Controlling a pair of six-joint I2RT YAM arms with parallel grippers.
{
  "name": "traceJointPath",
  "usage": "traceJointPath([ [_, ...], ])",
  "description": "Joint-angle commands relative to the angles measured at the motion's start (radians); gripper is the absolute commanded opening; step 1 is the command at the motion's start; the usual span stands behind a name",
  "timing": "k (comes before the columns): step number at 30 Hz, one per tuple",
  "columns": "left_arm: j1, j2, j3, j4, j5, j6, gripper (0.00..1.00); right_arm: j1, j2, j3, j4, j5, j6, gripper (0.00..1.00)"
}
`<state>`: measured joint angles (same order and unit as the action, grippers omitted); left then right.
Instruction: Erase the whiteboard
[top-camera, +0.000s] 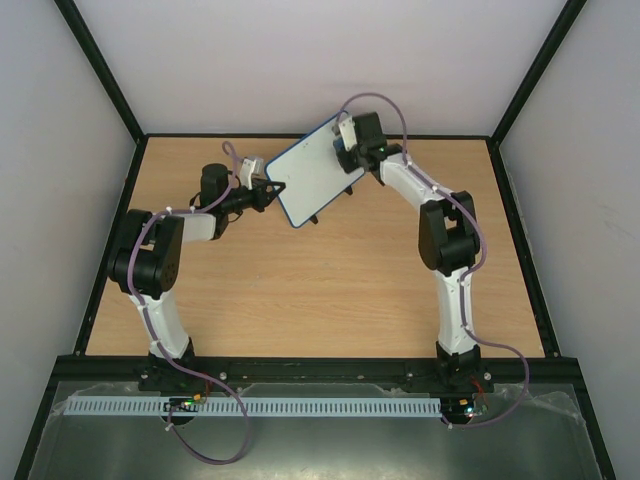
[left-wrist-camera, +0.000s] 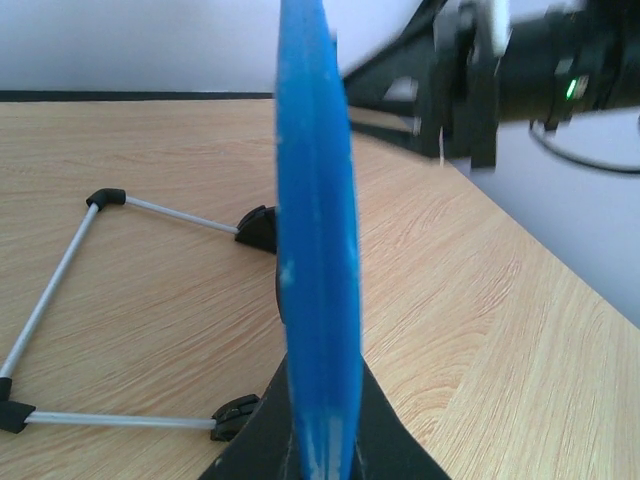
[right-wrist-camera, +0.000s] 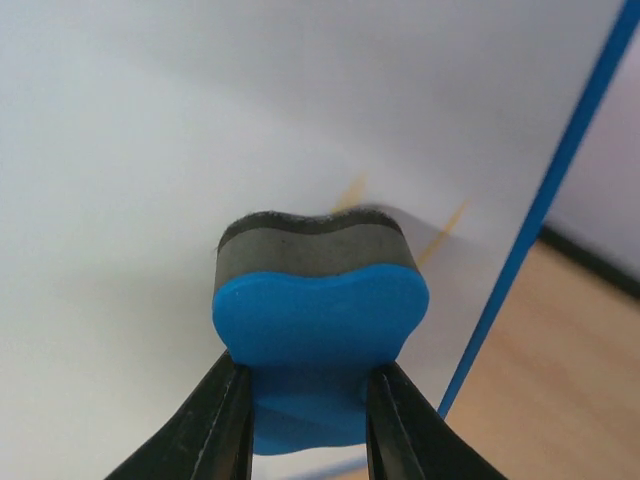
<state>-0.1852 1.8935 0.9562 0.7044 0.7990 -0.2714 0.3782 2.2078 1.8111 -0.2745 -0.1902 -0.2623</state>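
Table (top-camera: 300, 290): light wood, with my two arms bolted at its near edge.
Left arm (top-camera: 155, 260): reaches toward the far left, its wrist turned in toward the middle.
Right arm (top-camera: 445, 240): reaches toward the far middle and bends left over the board.
Board (top-camera: 315, 170): at the far middle of the table, between my two grippers. It is tilted with its white face toward the overhead camera, and its black feet are at the low edge. My left wrist camera sees it edge-on as a blue strip (left-wrist-camera: 318, 250).
Stand (left-wrist-camera: 70, 300): thin grey rods with black corner pieces, lying on the wood to one side of the board. I cannot tell whether it is joined to the board.
Left gripper (top-camera: 275, 189): clamped on the board's left edge. My black fingers (left-wrist-camera: 390, 445) sit on either side of the blue frame.
Right gripper (right-wrist-camera: 305, 400): closed on the eraser, over the board's upper right part.
Eraser (right-wrist-camera: 320, 330): blue block with a dark felt face, and the felt is against the white surface.
Marks (right-wrist-camera: 350, 190): faint orange strokes just beyond the felt, a second one to the right near the frame.
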Motion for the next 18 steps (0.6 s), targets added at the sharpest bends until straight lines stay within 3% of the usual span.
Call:
traceJointPath([
  [1,-0.041,0.052,-0.033,-0.175,0.147,0.014,0.03,0.014,0.039,0.201,0.008,-0.027,-0.002,0.02],
  [4,-0.041,0.050,-0.034,-0.178,0.146,0.014,0.03,0.014,0.061,0.262,-0.012,-0.020,-0.004,0.02],
  [7,-0.041,0.051,-0.033,-0.178,0.146,0.014,0.03,0.015,0.063,0.222,-0.016,-0.023,-0.008,0.02],
  [18,-0.041,0.054,-0.031,-0.178,0.147,0.014,0.03,0.014,-0.025,-0.262,0.150,-0.041,-0.023,0.02],
])
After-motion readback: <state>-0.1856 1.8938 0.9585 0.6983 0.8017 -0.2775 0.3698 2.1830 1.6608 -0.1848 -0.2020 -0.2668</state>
